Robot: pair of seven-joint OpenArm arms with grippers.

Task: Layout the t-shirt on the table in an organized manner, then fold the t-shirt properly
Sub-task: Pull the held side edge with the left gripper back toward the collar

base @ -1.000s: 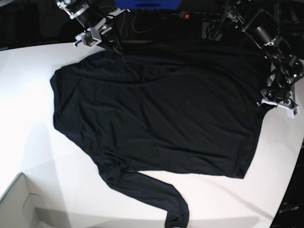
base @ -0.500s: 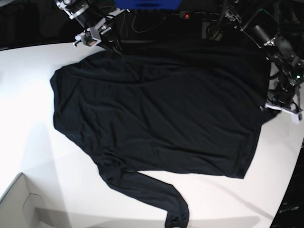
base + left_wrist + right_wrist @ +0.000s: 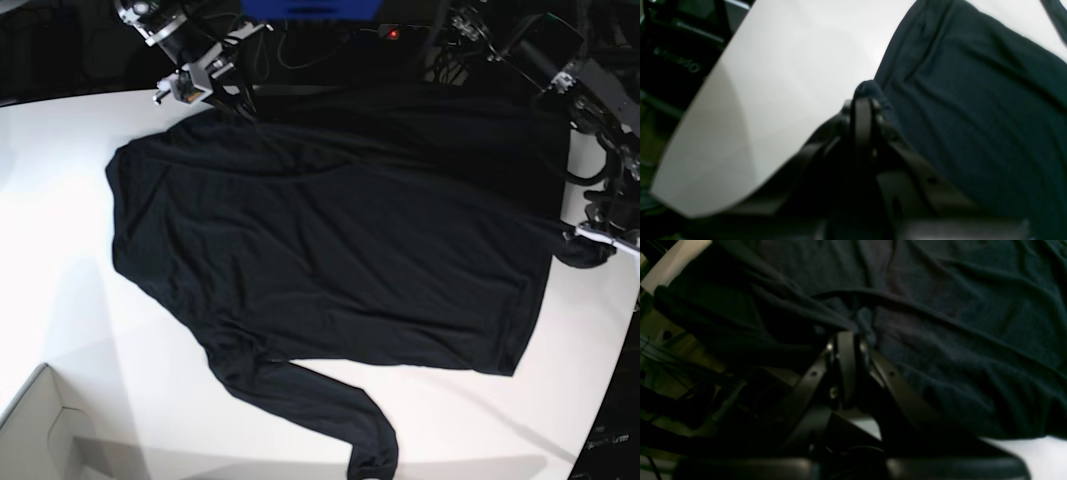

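Left wrist: left gripper (image 3: 863, 100) clamped on a pinch of the shirt (image 3: 973, 100) hem, at the table (image 3: 780, 83) edge.

Right wrist: right gripper (image 3: 846, 336) clamped on a bunched fold of shirt.

Base: shirt spread over the table centre, one sleeve trailing to the near edge. Fabric looks thin, limp, light; likely to slip and wrinkle. Best held at hem corners and shoulders.
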